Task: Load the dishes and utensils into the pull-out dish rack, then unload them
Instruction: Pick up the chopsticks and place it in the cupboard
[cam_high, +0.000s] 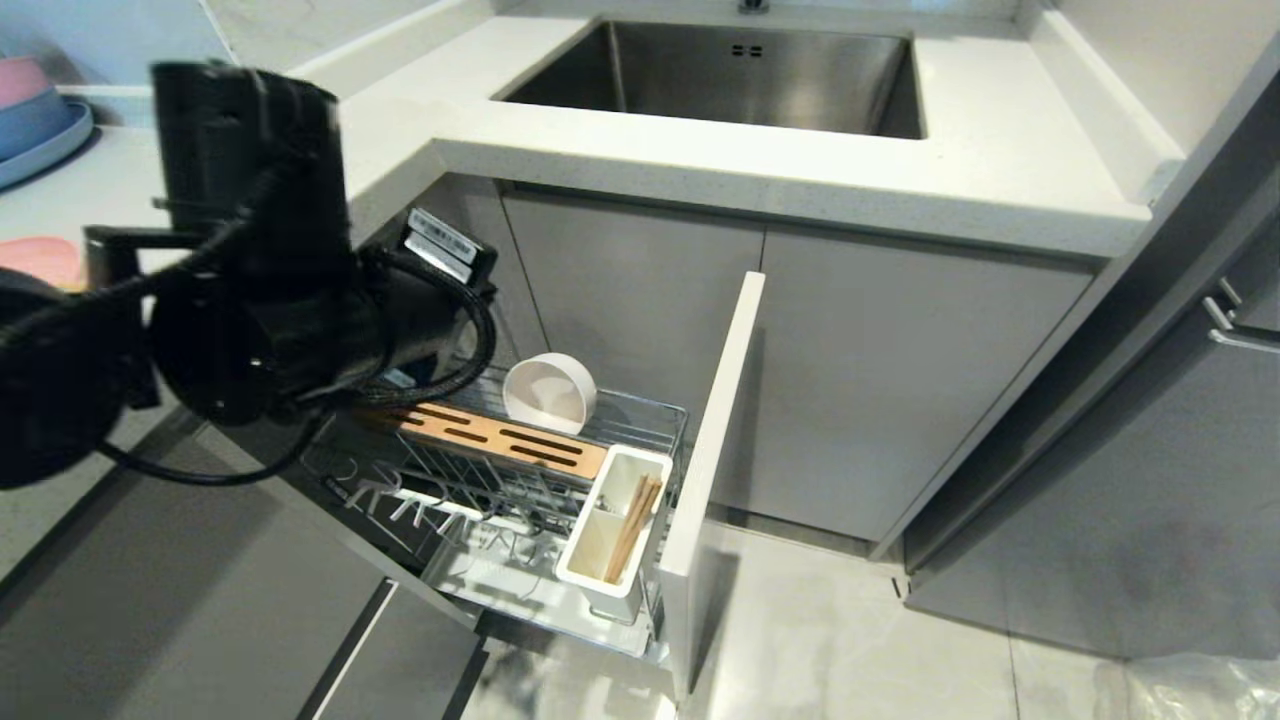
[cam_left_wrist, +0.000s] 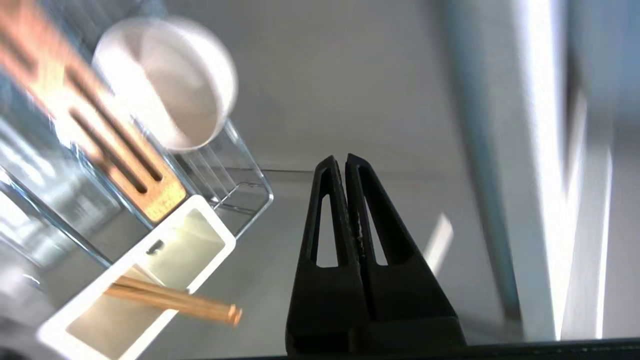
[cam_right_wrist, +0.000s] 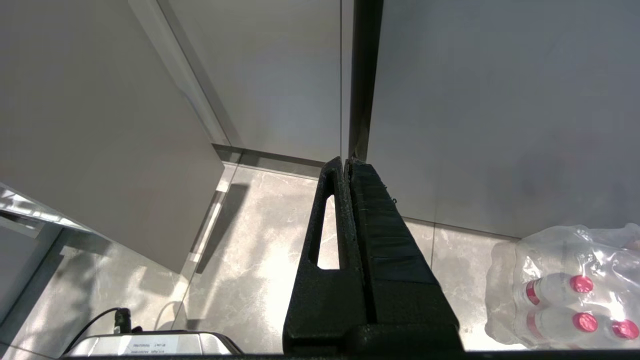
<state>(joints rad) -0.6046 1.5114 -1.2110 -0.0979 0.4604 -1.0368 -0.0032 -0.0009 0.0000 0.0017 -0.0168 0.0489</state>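
The pull-out dish rack (cam_high: 640, 420) stands open below the counter. A cream bowl (cam_high: 548, 392) (cam_left_wrist: 167, 82) stands on edge at the rack's back, behind the wooden strip (cam_high: 500, 440) (cam_left_wrist: 100, 125). The chopsticks (cam_high: 632, 525) (cam_left_wrist: 175, 300) lean in the white caddy (cam_high: 612, 590) (cam_left_wrist: 220, 240). A sliver of the pink plate (cam_high: 40, 258) shows on the counter at far left. The spoon is out of view. My left arm (cam_high: 250, 300) hangs above the rack's left side. Its gripper (cam_left_wrist: 345, 159) is shut and empty, off to the side of the caddy. My right gripper (cam_right_wrist: 346, 161) is shut and empty over the floor.
The rack's cabinet front (cam_high: 715, 440) juts out to the right of the caddy. A steel sink (cam_high: 720, 75) is set in the counter above. A blue plate with stacked bowls (cam_high: 35, 120) sits at far left. A wrapped pack of bottles (cam_right_wrist: 565, 290) lies on the floor.
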